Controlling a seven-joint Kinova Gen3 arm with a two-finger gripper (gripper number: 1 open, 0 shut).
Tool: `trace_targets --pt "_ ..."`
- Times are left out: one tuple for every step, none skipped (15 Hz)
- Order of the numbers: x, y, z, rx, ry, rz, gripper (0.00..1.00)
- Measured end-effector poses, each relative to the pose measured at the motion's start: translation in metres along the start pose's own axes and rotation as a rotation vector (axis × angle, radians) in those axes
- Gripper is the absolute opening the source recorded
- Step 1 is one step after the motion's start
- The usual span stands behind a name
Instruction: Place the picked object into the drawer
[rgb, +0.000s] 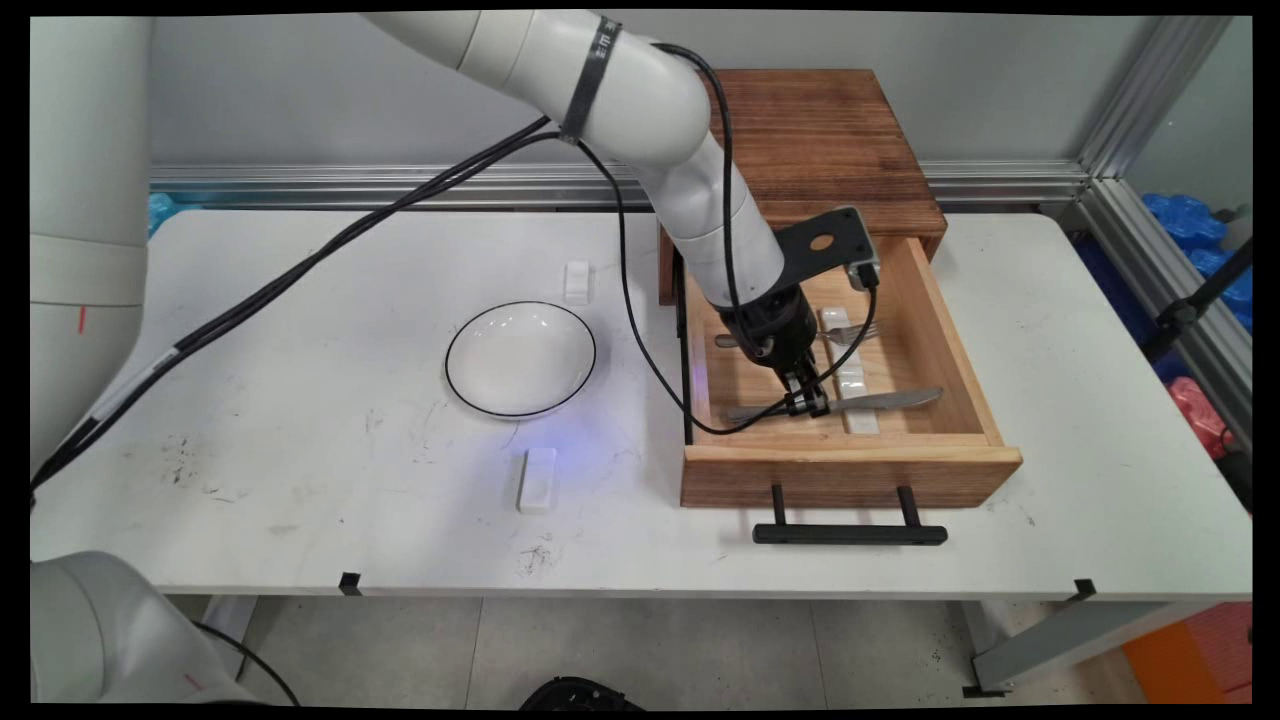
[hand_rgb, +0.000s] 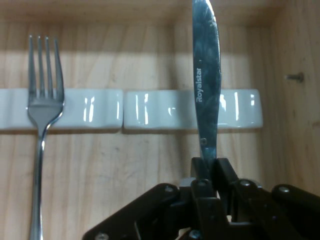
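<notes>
The arm's wrist and black linkage cover the middle of the fork (rgb: 848, 334) in the main view, so only its tines and the tip of its handle show there, and the hand view cuts off the fork's handle at the bottom edge. The knife (hand_rgb: 206, 85) passes behind the gripper (rgb: 806, 404), hiding the stretch of it between the fingers (hand_rgb: 222, 172), which are pressed onto the knife near where blade meets handle. The lettering on the blade reads "Royalstar". The open wooden drawer (rgb: 960, 350) holds the knife, the fork and two white ceramic rests (hand_rgb: 150, 109) laid end to end; the knife's blade is held just above one rest and the fork's neck lies across the other, the two utensils parallel and well apart. The drawer juts from a dark wooden cabinet (rgb: 830, 140) at the back of the white surface (rgb: 300, 500), with a black handle (rgb: 850, 533) on its front. To the left sit a white bowl with a dark rim (rgb: 520, 358) and two more white rests (rgb: 537, 480), one beyond the bowl and one in front of it.
</notes>
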Motion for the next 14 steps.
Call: trace_targets --pt "-0.0002 -0.0008 0.0014 0.002 0.000 0.000 0.00" --pt "-0.0004 -0.0012 0.0024 0.003 -0.001 0.001 0.00" --pt "-0.0007 -0.0015 0.0035 0.003 -0.001 0.002 0.00" --pt "-0.0009 -0.0016 0.0045 0.003 -0.002 0.003 0.00" --pt "-0.0011 -0.0017 0.0052 0.003 -0.002 0.004 0.00" --pt "-0.0013 -0.0017 0.0060 0.003 -0.003 0.005 0.00" --pt "-0.0016 -0.0018 0.0066 0.004 -0.003 0.006 0.00" --pt "-0.0019 -0.0020 0.0071 0.004 -0.003 0.008 0.00" --pt "-0.0021 -0.0023 0.0076 0.006 -0.004 0.009 0.00" --pt "-0.0024 -0.0026 0.0079 0.007 -0.004 0.011 0.00" --pt "-0.0025 -0.0029 0.0082 0.008 -0.004 0.013 0.00" --pt "-0.0026 -0.0030 0.0083 0.009 -0.004 0.014 1.00" --pt "-0.0028 -0.0033 0.0085 0.010 -0.004 0.015 1.00" --pt "-0.0031 -0.0036 0.0088 0.011 -0.004 0.016 1.00"
